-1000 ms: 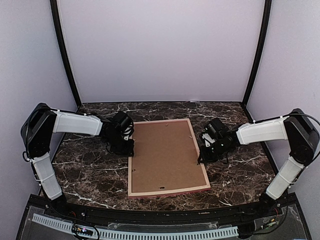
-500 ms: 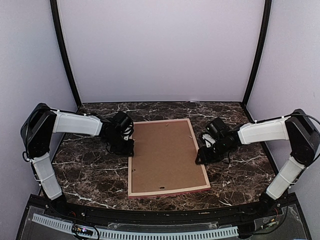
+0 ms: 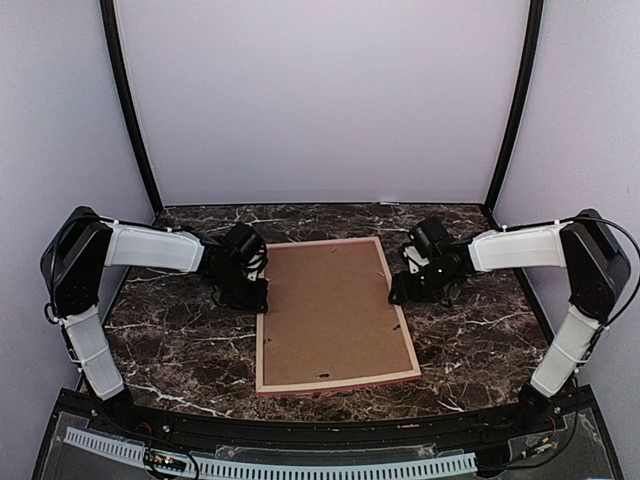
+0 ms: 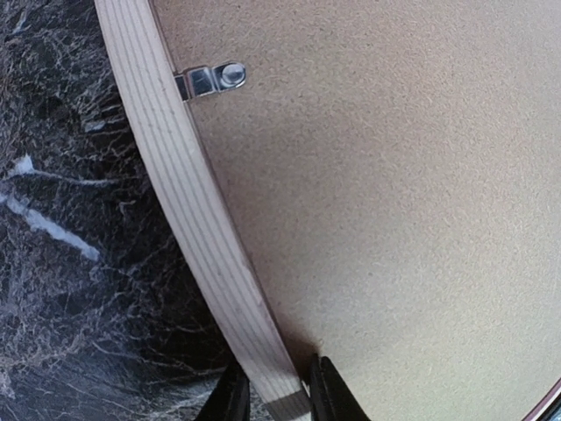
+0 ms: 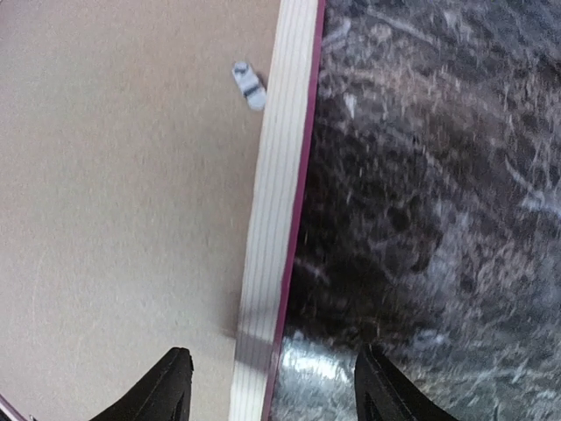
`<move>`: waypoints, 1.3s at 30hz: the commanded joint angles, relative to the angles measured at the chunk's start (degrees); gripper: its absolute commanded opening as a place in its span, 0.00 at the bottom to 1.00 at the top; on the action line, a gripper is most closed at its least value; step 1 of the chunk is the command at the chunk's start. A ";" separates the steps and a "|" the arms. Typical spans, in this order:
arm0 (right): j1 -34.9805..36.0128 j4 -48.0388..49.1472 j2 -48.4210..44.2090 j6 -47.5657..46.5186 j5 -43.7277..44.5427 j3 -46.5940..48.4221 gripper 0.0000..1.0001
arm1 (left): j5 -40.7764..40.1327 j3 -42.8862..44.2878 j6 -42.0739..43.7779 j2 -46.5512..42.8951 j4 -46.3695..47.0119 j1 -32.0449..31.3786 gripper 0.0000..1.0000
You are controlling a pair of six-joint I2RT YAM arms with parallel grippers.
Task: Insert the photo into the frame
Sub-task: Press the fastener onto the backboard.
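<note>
Top view, frame: the frame [image 3: 262,350] lies face down on the table [image 3: 170,340], with its brown backing board [image 3: 330,310] facing up.
Top view, arms: left gripper [image 3: 256,298] is at the frame's left edge, right gripper [image 3: 398,294] at its right edge.
Left wrist: fingers [image 4: 326,395] are clamped on the frame's pale wood rail; a metal clip [image 4: 210,81] sits farther along.
Right wrist: fingers [image 5: 171,386] are spread wide, straddling the rail, one over the backing and one over the marble.

Pale lilac walls [image 3: 320,100] closed in a dark, white-veined marble tabletop [image 3: 480,340]; black posts [image 3: 130,110] stood in the back corners under soft, even light.
</note>
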 commanded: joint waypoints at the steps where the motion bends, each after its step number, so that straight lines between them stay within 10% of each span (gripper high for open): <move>1: -1.42 1.50 4.51 -2.47 2.83 5.61 0.65 | 0.54 -1.78 3.22 -0.80 -1.15 -1.38 0.24; 39: -6.42 2.74 21.28 -10.48 -2.46 20.63 0.40 | 0.34 -0.17 5.15 1.02 -2.26 -1.89 0.23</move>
